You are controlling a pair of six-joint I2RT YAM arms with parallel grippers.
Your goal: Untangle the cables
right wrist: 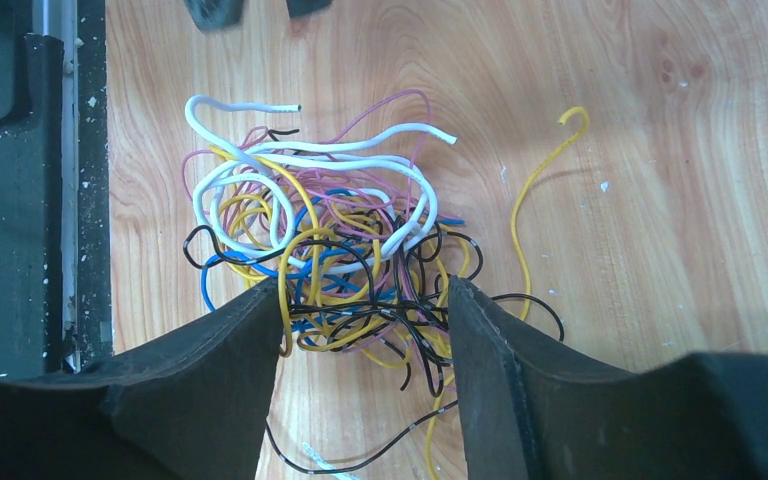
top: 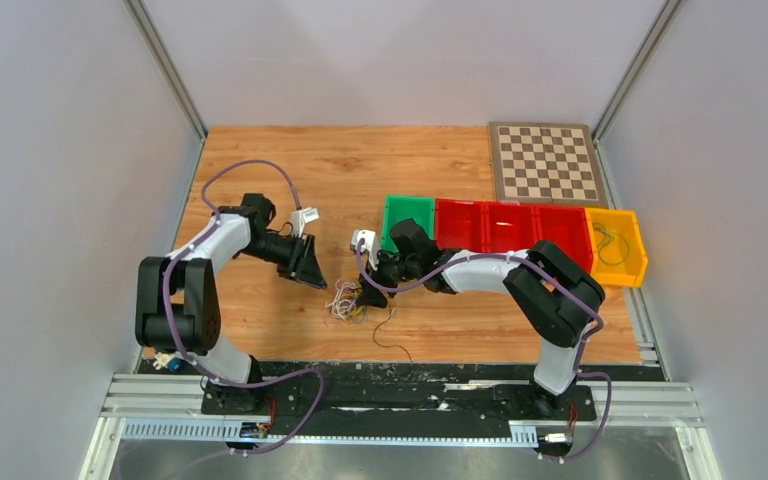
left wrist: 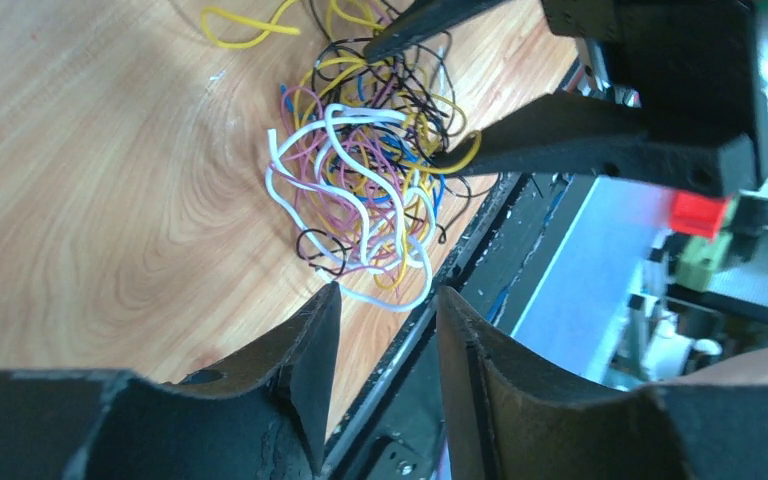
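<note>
Right pincer (right wrist: 360, 290) open, jaws straddling the dark-and-yellow side of the cables (right wrist: 320, 230). I judge it is set to nip a few strands. Left pincer (left wrist: 388, 295) also open, near the cables but not touching, probably placed to pull the opposite way. Cables lie snarled on the wooden tabletop (top: 260, 170), near its front edge. Grey walls all round; coloured bins (top: 510, 225) and chessboard (top: 546, 162) further back.
</note>
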